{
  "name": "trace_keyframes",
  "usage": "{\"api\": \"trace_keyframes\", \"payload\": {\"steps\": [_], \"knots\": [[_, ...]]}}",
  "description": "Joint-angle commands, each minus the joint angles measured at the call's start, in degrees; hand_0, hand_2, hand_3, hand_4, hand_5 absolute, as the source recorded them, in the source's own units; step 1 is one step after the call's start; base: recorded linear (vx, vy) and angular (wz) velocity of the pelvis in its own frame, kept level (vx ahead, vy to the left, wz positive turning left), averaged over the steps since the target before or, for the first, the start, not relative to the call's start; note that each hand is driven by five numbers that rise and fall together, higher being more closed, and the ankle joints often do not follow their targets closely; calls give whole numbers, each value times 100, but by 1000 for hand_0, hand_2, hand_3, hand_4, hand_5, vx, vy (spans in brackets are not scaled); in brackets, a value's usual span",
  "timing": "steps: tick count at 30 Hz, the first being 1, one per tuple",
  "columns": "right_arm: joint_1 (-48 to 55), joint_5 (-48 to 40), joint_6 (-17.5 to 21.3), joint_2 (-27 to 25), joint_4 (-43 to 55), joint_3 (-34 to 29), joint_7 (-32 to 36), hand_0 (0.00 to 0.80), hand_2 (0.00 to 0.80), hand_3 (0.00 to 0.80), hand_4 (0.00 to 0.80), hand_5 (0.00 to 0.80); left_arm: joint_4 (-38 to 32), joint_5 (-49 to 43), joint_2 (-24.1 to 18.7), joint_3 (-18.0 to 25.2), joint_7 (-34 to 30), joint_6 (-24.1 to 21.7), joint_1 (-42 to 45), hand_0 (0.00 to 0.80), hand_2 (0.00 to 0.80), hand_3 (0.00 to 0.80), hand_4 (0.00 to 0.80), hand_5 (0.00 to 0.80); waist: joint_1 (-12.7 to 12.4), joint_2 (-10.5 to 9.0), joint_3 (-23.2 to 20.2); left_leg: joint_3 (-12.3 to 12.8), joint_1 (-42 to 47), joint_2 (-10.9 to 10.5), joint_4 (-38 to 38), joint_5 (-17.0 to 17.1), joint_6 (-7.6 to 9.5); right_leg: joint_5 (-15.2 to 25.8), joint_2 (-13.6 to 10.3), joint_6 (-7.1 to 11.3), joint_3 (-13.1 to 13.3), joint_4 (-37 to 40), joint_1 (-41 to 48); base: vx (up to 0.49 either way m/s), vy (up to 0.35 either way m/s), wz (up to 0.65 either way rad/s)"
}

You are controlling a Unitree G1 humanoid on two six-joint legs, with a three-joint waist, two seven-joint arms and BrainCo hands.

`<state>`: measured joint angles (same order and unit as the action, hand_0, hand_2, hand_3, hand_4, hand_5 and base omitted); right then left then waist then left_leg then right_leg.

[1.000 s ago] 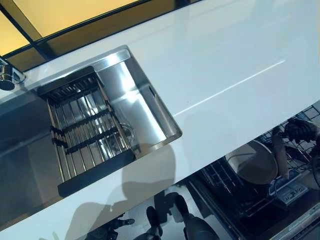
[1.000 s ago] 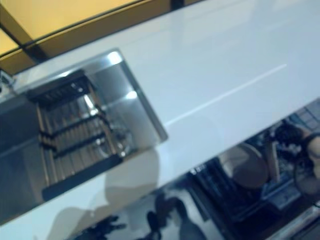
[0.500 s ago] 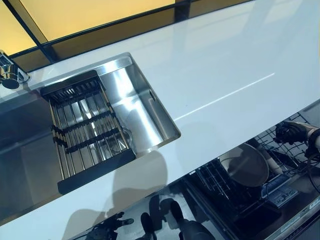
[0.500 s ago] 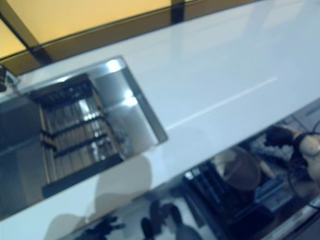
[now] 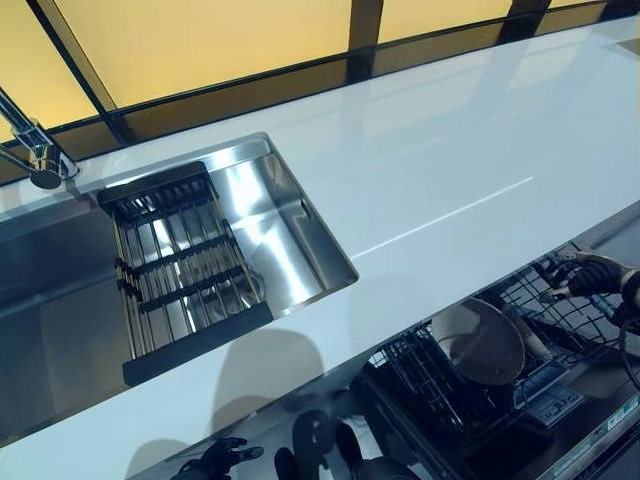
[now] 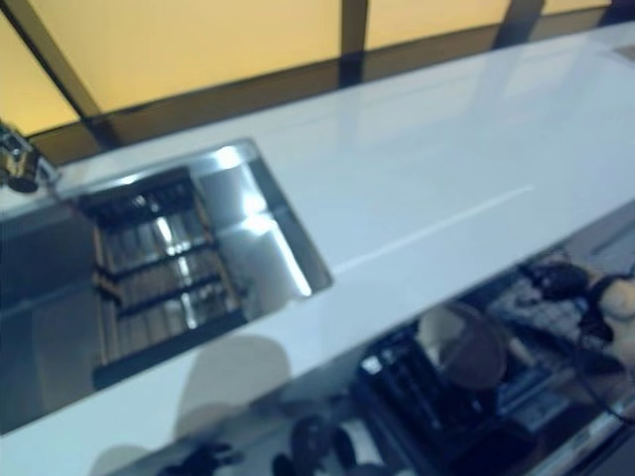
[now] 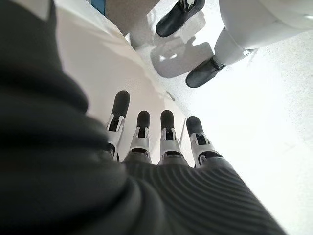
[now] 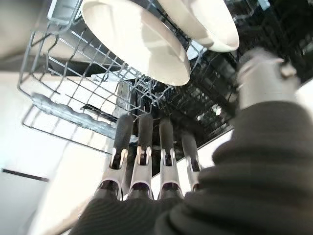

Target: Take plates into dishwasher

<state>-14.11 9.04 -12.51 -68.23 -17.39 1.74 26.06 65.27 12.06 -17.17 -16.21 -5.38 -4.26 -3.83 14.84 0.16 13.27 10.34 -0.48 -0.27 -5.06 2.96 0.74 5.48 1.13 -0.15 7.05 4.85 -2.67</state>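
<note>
My right hand is low, over the wire rack of the dishwasher. Its fingers are straight and hold nothing. In my right wrist view two white plates stand in the rack just past my fingertips. They do not touch my hand. One plate sits right behind the other. From my head I see one plate standing on its edge in the rack, near my right hand, on the side toward my left hand.

My left hand hangs down low beside me, well apart from the plates. Its fingers are straight too, and it holds nothing. It shows small at the bottom edge of my head view. Past its fingertips is the pale floor.

The white desk runs above the dishwasher, farther out than both of my hands. A steel sink is set into it, well apart from my right hand, over on my left side. A dark drying rack sits in the sink. A shiny tap stands by the far edge of the sink. Behind the desk is a yellow wall with dark bars.
</note>
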Motion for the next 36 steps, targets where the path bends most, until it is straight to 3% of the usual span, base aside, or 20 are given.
{"api": "trace_keyframes", "payload": {"steps": [1, 13, 21, 26, 30, 33, 36], "knots": [[258, -478, -96, 193, -289, -688, -436, 0, 0, 0, 0, 0, 471, -87, -223, 378, 267, 147, -236, 0, 0, 0, 0, 0, -71, -236, -407, -146, 200, 74, 6, -490, 25, -344, 126, 177, -64, -316, -38, 76, 13, -1], [1446, -940, 78, 377, -251, -1752, -879, 0, 0, 0, 0, 0, 827, -244, -82, 603, 472, 654, -23, 0, 0, 0, 0, 0, -8, -432, -735, -156, 240, 81, 6, -527, 39, -254, 184, 204, 79, -154, 76, 52, 24, -1], [2023, -1410, -220, 513, -487, -2318, -1135, 0, 0, 0, 0, 0, 1056, -395, -142, 729, 642, 978, -26, 0, 0, 0, 0, 0, 45, -577, -1036, -49, 288, 158, 6, -518, 45, -270, 254, 192, 130, -159, 121, 0, 0, 0], [2418, -1701, 19, 823, -759, -2690, -1224, 0, 0, 0, 0, 0, 1069, -416, -151, 755, 743, 1007, -141, 0, 0, 0, 0, 0, 67, -631, -1144, -45, 341, 185, 6, -500, 38, -241, 266, 183, 138, -104, 215, -10, -21, -1], [2455, -1717, 178, 947, -948, -2652, -1306, 0, 0, 0, 0, 0, 1216, -400, -230, 892, 838, 1076, -154, 0, 0, 0, 0, 0, 54, -672, -1202, -42, 340, 220, 6, -446, -13, -246, 292, 161, 87, -114, 220, -36, -120, -1], [2339, -1751, 38, 875, -1215, -2552, -1243, 0, 0, 0, 0, 0, 1352, -393, -300, 1053, 898, 1073, -5, 0, 0, 0, 0, 0, -14, -729, -1244, 27, 240, 230, 6, -290, -93, -164, 285, 144, -87, 8, 245, -22, -161, -1], [2349, -1802, -115, 882, -1360, -2562, -1419, 0, 0, 0, 0, 0, 1345, -422, -364, 1166, 847, 1077, -4, 0, 0, 0, 0, 0, -97, -752, -1186, -208, 92, 223, 6, -140, -157, -133, 331, 96, -67, -21, 205, -94, -91, 4]]}}
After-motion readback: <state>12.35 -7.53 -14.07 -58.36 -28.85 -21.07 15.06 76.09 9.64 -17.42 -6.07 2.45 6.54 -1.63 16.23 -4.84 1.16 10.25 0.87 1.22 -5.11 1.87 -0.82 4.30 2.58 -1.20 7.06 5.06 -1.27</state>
